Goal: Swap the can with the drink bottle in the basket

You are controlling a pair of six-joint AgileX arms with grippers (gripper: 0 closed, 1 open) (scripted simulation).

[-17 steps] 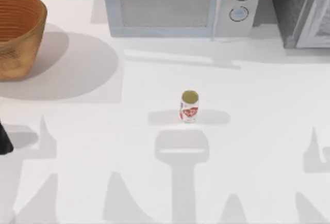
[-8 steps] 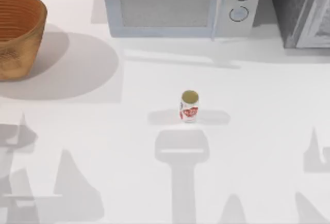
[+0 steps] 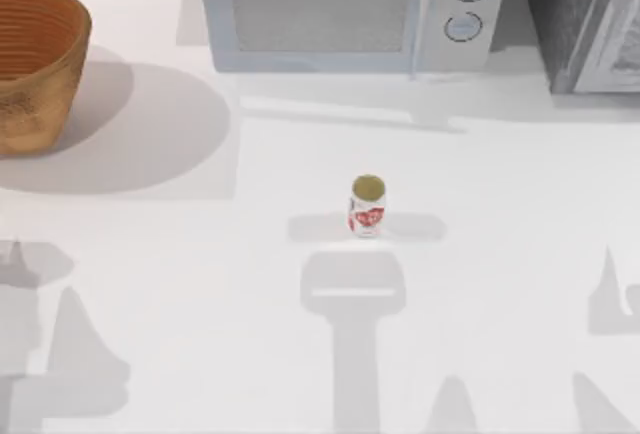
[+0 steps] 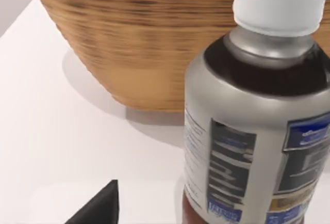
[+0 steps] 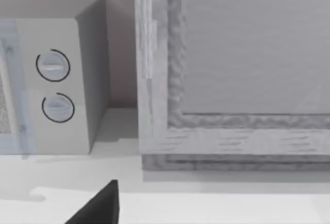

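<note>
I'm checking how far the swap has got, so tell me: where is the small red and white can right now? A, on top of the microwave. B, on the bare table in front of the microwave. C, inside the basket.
B: in the top view the can stands upright on the table in front of the microwave, well apart from the basket at the far left.

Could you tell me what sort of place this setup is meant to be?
Most likely a rendered kitchen counter: a microwave with two round knobs stands at the back of the white table, a woven basket sits at the far left, and a small can stands mid-table.
</note>
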